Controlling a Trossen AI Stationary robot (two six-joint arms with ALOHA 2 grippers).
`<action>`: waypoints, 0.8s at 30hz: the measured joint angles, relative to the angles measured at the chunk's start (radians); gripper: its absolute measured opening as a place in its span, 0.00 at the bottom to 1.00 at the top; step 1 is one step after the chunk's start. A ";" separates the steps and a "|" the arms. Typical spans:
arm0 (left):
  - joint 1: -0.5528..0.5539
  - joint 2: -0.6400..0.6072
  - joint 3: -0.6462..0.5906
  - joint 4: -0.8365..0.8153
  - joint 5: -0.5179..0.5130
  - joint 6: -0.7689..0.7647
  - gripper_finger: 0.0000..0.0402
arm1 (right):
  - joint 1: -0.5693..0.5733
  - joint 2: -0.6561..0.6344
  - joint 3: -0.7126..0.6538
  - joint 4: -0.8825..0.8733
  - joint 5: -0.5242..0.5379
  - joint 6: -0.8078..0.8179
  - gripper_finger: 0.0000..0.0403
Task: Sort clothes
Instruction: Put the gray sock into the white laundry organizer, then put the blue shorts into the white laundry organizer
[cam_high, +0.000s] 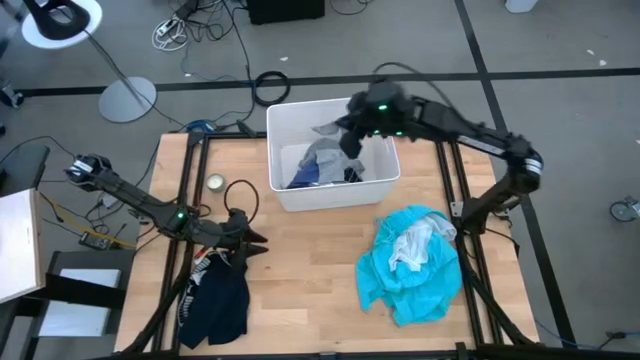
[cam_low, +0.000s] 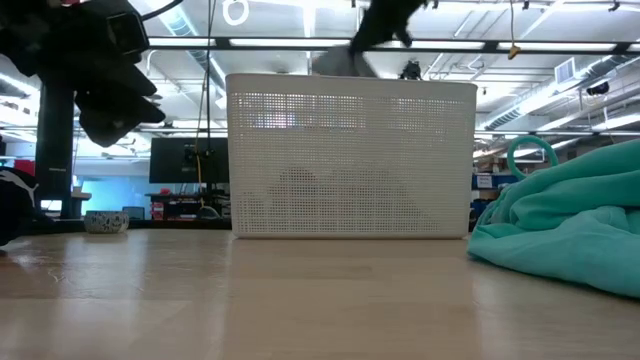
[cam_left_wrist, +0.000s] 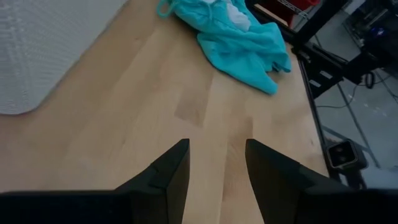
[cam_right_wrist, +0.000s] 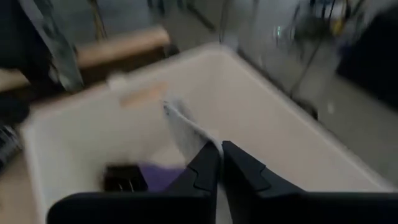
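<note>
A: It was a lab floor with cables round a wooden table, and a white bin stood at the table's twelve o'clock.

B: And the right gripper?

A: It hung over the bin, fingers pinched together on a thin grey piece that dangled inside. In the high view the grey shirt lay bunched under it, with small blue pieces at its seven o'clock in the bin.

B: The left gripper?

A: It hovered above bare wood at the table's nine o'clock, fingers apart and holding nothing. The navy shirt lay heaped at its six o'clock, at the table's near left corner.

B: And the turquoise one?

A: The turquoise shirt sat crumpled at the table's four o'clock, well apart from both grippers, a pale garment on top.

B: So which step?

A: I'd judge the right arm was putting the grey piece into the bin. Next it would need to let the cloth fall into the bin, then move back out toward the turquoise heap.
</note>
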 joint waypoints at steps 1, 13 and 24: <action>-0.002 0.000 0.000 0.001 -0.009 0.001 0.40 | -0.006 0.026 0.000 -0.014 -0.002 0.006 0.06; -0.003 0.000 -0.001 0.009 -0.030 0.031 0.40 | -0.012 0.087 -0.001 -0.112 -0.003 0.027 0.29; -0.003 0.000 -0.001 0.008 -0.041 0.053 0.40 | 0.155 -0.165 -0.001 -0.571 -0.096 0.275 0.39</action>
